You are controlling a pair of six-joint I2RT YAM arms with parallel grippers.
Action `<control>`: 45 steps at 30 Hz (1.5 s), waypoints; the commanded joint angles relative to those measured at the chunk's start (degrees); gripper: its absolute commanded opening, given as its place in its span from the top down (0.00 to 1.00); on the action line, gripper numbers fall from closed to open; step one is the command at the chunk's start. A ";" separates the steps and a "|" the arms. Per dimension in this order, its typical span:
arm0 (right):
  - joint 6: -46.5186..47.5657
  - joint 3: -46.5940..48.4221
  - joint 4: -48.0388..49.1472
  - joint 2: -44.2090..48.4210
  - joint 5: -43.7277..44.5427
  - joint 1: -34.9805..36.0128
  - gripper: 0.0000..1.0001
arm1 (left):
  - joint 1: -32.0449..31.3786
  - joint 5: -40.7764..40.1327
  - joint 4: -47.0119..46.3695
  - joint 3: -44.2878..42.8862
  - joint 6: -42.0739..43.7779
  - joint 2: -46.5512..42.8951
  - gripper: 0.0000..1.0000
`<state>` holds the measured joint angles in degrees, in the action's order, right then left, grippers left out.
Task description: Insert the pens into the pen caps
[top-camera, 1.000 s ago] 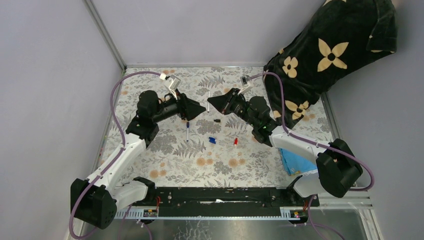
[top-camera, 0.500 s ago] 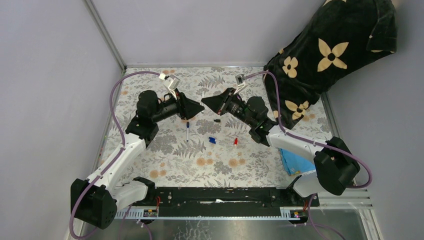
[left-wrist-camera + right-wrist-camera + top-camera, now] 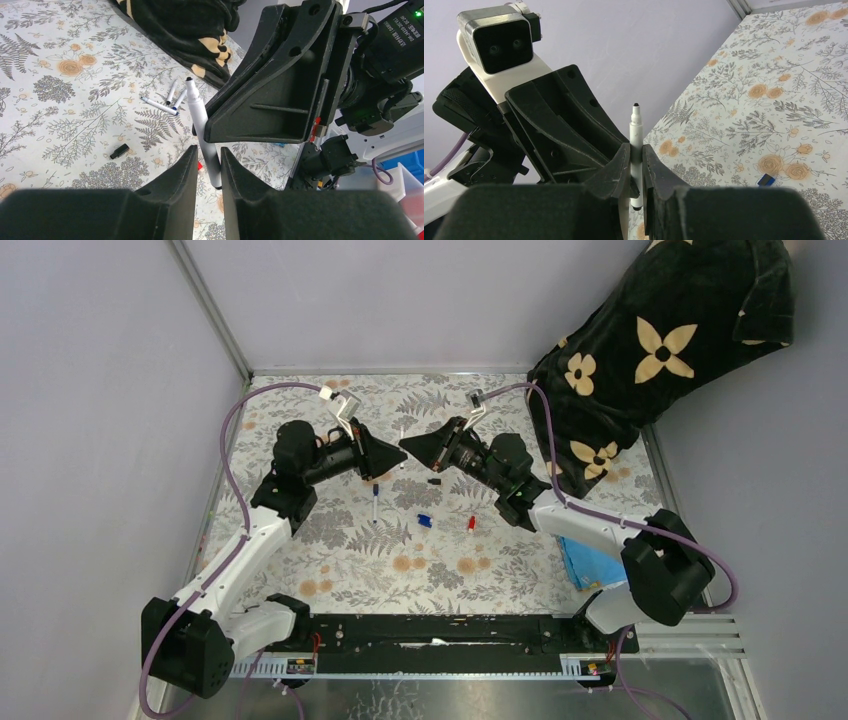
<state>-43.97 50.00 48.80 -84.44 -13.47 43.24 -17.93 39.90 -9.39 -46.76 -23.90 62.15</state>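
the step in hand looks like a mid-air hand-over above the worktop (image 3: 350, 560) – no cap is on the held pen yet. the right claw (image 3: 636, 150) is pinched narrow on a pen (image 3: 636, 127), holding it upright by the lower barrel, with the dark tip bare and pointing up. the left claw (image 3: 207, 150) meets it nose to nose. its fingers are narrow, one on either side of the same pen, just beside the right claw's grip towards the blunt end. whether they press the barrel i cannot tell.

some caps lie loose on the worktop. the black cap (image 3: 434, 481) is nearest the claws; the blue cap (image 3: 424, 521) and red cap (image 3: 471, 524) sit closer to the bases, apart from each other. another pen (image 3: 375, 502) lies flat near the left arm, and more pens (image 3: 160, 106) rest by the dark cloth (image 3: 190, 30).

next, as i judge it, one claw must take sole, firm hold of the pen so the other can let go and fetch a cap — then tip and cap mouth need lining up on one axis before any push. a slack grip could let the pen tilt or drop.
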 commanded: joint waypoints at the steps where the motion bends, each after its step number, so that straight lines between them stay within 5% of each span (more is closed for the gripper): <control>1: -0.70 3.76 5.91 -0.07 -4.10 1.70 1.00 | 0.71 -0.32 -2.57 -0.17 0.21 0.56 0.72; 8: -1.38 4.47 7.16 -1.35 -5.21 2.19 1.00 | 0.90 -0.28 -2.57 -0.23 0.19 0.52 0.74; 15: -0.71 4.32 7.16 -1.34 -5.33 2.51 1.00 | 1.06 -0.33 -2.57 -0.26 0.17 0.49 0.92; 19: 2.37 4.64 3.75 -0.38 -5.54 2.45 0.83 | 1.06 -1.91 -1.72 -0.45 0.12 0.44 0.97; 24: 11.78 4.85 -8.76 4.47 -3.24 2.46 0.62 | 1.62 -9.22 3.61 -1.87 2.09 0.13 1.00; 32: 26.30 9.72 -40.71 8.76 15.62 2.23 0.58 | 3.53 -16.86 7.61 -2.80 3.16 -0.66 1.00; 37: 20.22 13.72 -51.15 4.39 22.71 2.11 0.56 | 3.56 -17.14 7.55 -2.65 2.90 -0.50 1.00; 45: -0.86 16.84 -53.75 -7.46 23.59 2.44 0.46 | 3.61 -17.62 7.54 -2.46 2.73 -0.80 1.00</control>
<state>-33.50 62.94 -0.75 -87.09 6.87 45.36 -14.61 23.51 -1.63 -47.55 -22.06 62.28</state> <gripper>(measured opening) 0.530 0.159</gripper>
